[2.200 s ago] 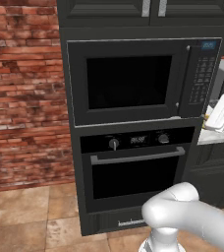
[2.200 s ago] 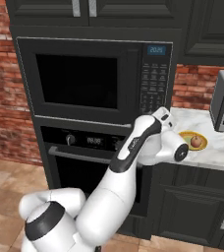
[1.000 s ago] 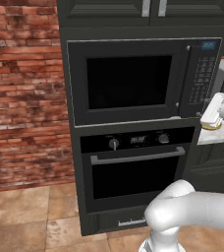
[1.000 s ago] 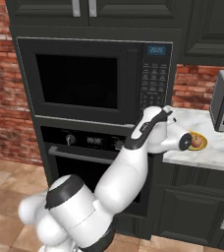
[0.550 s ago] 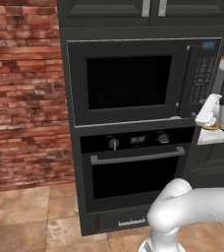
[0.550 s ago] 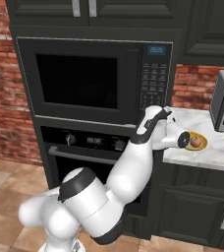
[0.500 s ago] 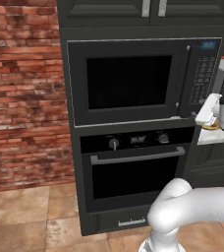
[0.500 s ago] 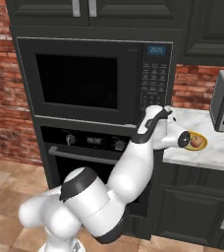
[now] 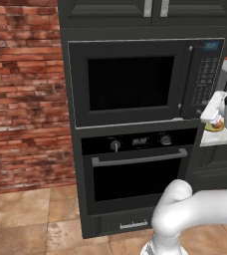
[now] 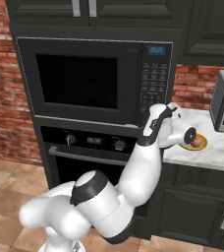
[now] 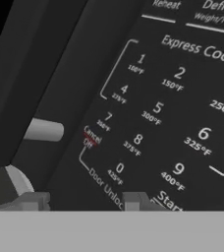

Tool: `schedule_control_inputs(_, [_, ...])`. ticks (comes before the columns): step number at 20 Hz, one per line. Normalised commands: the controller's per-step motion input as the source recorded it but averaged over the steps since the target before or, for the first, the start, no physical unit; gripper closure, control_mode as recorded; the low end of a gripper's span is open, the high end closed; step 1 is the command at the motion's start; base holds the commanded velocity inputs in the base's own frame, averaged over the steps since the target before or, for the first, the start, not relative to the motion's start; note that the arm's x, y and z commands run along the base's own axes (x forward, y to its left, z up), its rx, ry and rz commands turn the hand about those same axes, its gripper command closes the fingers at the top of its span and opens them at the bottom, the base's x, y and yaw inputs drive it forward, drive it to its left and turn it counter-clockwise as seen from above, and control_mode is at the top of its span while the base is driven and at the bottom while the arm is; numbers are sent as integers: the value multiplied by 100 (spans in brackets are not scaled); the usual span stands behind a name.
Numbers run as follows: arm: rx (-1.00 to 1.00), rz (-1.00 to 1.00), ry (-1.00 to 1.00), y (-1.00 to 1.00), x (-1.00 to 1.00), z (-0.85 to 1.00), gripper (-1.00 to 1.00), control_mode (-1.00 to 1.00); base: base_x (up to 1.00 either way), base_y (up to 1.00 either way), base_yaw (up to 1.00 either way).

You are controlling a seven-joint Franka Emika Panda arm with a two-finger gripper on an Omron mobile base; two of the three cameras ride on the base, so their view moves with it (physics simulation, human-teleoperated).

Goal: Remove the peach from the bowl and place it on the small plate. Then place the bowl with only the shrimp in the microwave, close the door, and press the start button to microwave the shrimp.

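The gripper (image 11: 79,201) is hovering right up against the microwave (image 10: 99,81) keypad (image 11: 168,118), probably lining up the start button (image 11: 169,201). Can't tell if its fingers are spread or together, and the plate (image 10: 193,143) is sitting on the counter (image 10: 222,147)

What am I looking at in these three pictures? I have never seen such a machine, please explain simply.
This is a simulated kitchen. The white shape is a robot arm on a driving base. Two cameras on the base look from behind it, left and right; the third sits on its hand. The gripper is right at the keypad of the closed microwave, by the start button. It holds nothing. A plate with food lies on the white counter.
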Motion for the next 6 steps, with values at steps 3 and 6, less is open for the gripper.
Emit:
schedule_control_inputs(3, [1, 0, -2, -6, 19, 0, -100, -100, 0, 0, 0])
schedule_control_inputs(6, [0, 0, 0, -5, 27, 0, -100, -100, 0, 0, 0])
